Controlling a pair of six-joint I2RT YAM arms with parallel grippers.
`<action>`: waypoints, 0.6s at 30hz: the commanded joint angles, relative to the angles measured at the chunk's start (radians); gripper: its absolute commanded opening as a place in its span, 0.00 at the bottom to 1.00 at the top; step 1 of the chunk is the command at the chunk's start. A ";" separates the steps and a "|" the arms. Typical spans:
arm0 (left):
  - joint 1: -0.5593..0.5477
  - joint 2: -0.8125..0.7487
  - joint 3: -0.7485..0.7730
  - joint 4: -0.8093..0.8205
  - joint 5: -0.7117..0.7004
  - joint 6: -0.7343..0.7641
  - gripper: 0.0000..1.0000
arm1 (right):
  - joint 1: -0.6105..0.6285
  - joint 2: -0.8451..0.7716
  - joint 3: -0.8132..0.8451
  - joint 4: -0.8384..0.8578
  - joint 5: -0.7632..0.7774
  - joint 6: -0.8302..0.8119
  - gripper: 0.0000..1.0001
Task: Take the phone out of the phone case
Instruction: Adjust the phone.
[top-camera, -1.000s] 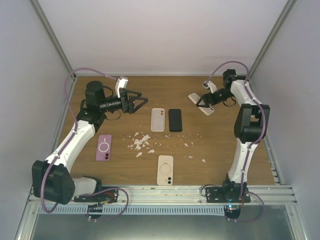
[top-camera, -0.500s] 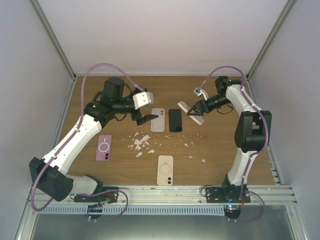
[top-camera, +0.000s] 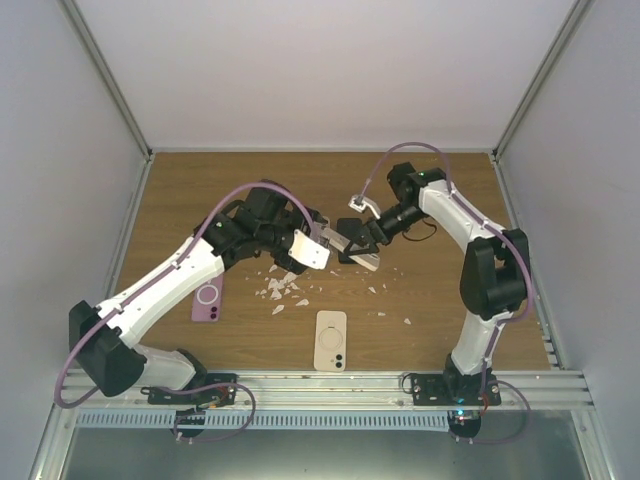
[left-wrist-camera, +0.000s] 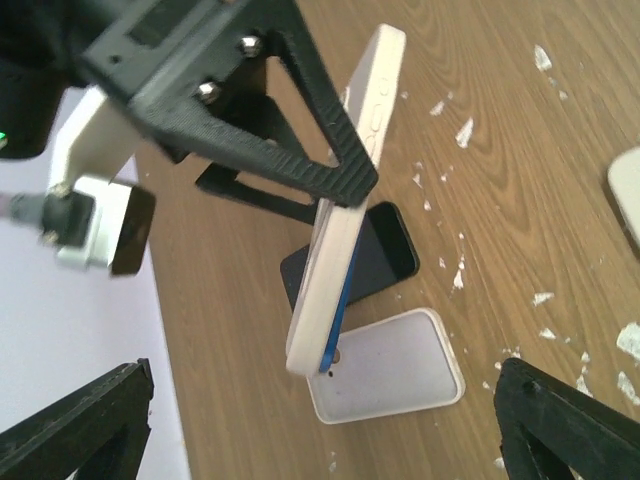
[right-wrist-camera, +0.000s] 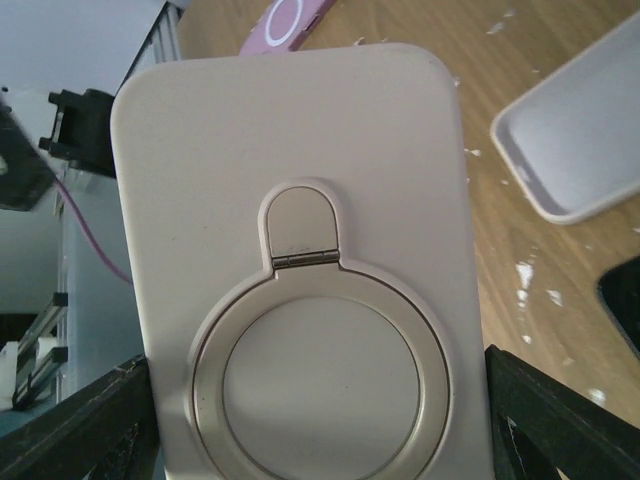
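A beige phone case (right-wrist-camera: 300, 230) with a ring stand on its back fills the right wrist view, and my right gripper (right-wrist-camera: 320, 425) is shut on its two long edges. From the left wrist the same phone case (left-wrist-camera: 350, 190) stands on edge above the table, the phone (left-wrist-camera: 336, 318) showing as a thin blue rim inside it. My left gripper (left-wrist-camera: 325, 435) is open, its fingertips spread wide just short of the case's lower end. From above, both grippers meet mid-table around the phone case (top-camera: 362, 252).
Under the held case lie an empty white case (left-wrist-camera: 390, 365) and a black phone (left-wrist-camera: 390, 250). A purple case (top-camera: 208, 295) lies at the left, a beige case (top-camera: 331, 340) near the front, and white scraps (top-camera: 282, 285) are strewn between them.
Both arms have swung in from the table's back half to its middle. The right gripper brought the beige case along, and the open left gripper has closed in on it.
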 joint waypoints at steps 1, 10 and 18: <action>-0.054 0.019 -0.041 0.039 -0.105 0.134 0.92 | 0.056 -0.059 -0.004 0.014 -0.067 0.028 0.53; -0.095 0.025 -0.105 0.114 -0.200 0.206 0.65 | 0.111 -0.095 -0.034 0.013 -0.078 0.040 0.52; -0.097 -0.004 -0.102 0.111 -0.163 0.126 0.14 | 0.112 -0.107 -0.045 0.000 -0.114 0.037 0.52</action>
